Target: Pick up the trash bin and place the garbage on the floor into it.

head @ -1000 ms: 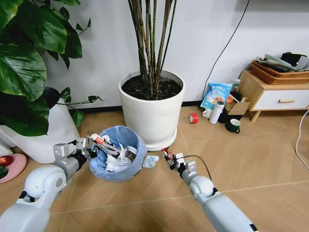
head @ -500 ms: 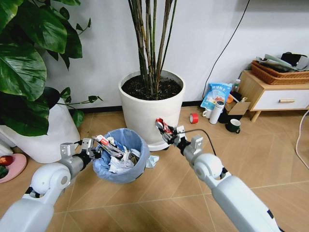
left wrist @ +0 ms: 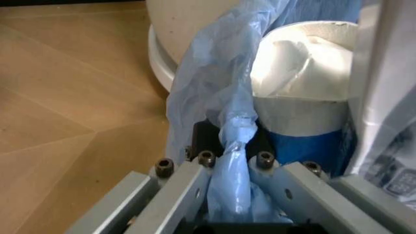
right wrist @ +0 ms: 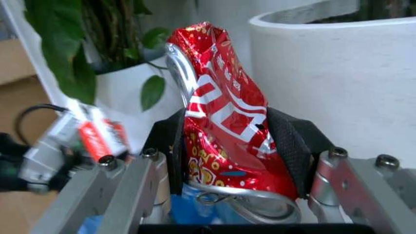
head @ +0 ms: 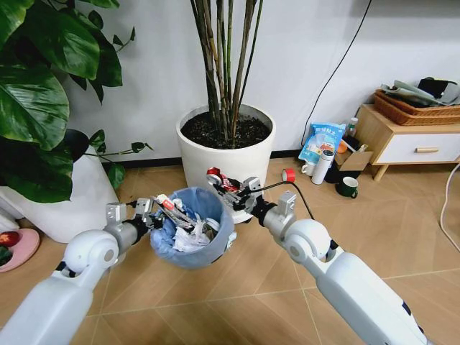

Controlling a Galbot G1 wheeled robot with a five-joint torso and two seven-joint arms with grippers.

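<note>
While the head view looked down at the floor (head: 402, 237), the left gripper (head: 146, 213) was clenched on the near-left rim of the trash bin (head: 192, 228), which hung above the floor in front of the big white plant pot (head: 226, 154), lined with a crinkly light blue bag and already holding crumpled white paper (head: 188, 241) and a printed tube (head: 174, 208). The right gripper (head: 237, 195) reached in from the right and grasped a crushed red can (head: 221, 180), held just over the far rim of the bin and against the front of the pot. A bit of light blue litter (head: 230, 241) showed at the bin's right side, half hidden by it. A red tape roll (head: 288, 175), a white bottle (head: 321, 166) and a dark mug (head: 348, 187) stood well apart near the wooden cabinet (head: 402, 140). In the left wrist view, the left gripper (left wrist: 229, 168) pinched a twisted fold of the blue bag (left wrist: 217, 92) between its fingers (left wrist: 185, 192), with an open white-and-blue tub, part of the rubbish, just beyond. In the right wrist view, the right gripper (right wrist: 231, 161) held the red can (right wrist: 217, 117) upright between its dark pads (right wrist: 293, 146), the white pot (right wrist: 338, 73) close behind it, and the left gripper (right wrist: 46, 158) sat farther off beside the printed tube (right wrist: 97, 134).
</note>
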